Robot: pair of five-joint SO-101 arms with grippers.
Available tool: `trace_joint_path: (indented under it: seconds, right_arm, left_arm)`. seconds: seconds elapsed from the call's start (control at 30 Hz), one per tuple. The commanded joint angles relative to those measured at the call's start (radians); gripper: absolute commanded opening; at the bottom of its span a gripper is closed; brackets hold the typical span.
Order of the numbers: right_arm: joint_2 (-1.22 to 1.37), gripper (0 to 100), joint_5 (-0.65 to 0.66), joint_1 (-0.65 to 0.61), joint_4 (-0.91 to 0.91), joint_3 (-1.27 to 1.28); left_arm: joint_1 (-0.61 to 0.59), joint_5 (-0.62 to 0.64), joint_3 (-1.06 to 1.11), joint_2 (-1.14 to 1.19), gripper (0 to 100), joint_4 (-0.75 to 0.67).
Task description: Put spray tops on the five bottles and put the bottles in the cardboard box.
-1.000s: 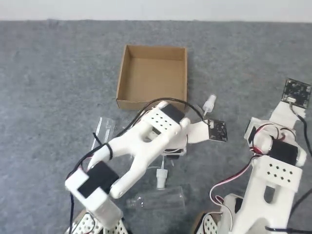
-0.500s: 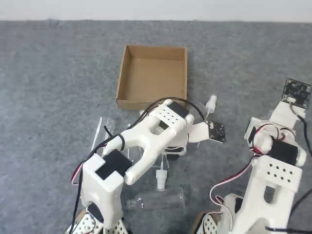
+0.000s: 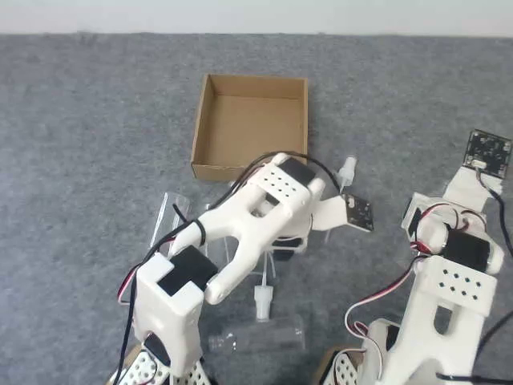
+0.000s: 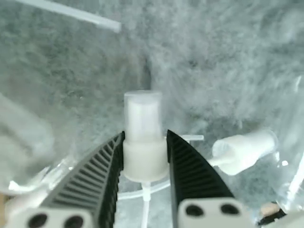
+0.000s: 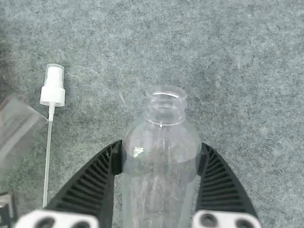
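My left gripper is shut on a white spray top just above the grey carpet, with the top's thin tube hanging below the jaws. In the high view the left arm lies just in front of the cardboard box, which is empty. My right gripper is shut on a clear bottle with an open neck. A loose spray top with its tube lies beside that bottle.
The same loose spray top lies right of the box, and one lies in front of the left arm. A clear bottle lies near the front edge, and another lies left of the arm. The right arm stands at the right.
The left arm's elbow has lifted and its wrist has edged slightly toward the box. The loose spray top and the bottle in front have slid a little nearer. The right arm has stayed still.
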Motion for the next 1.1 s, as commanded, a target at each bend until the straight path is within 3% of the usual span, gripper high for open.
trace_joint_path:
  seconds: [0.0,0.2,0.6,1.07]
  right_arm:
    - [-0.05,11.2,-0.009,0.005,-0.016,-0.035]
    - [-0.05,11.2,-0.009,0.005,-0.019,-0.035]
    - [-0.05,11.2,-0.009,0.007,-0.021,-0.034]
    - [-0.05,11.2,-0.009,0.01,-0.021,-0.034]
  left_arm:
    - [-0.005,-0.006,-0.104,-0.011,4,0.091]
    - [-0.005,0.12,-0.163,-0.011,4,0.18]
    - [-0.003,0.186,-0.171,-0.021,1,0.203]
    - [-0.005,0.348,-0.165,-0.361,1,0.196]
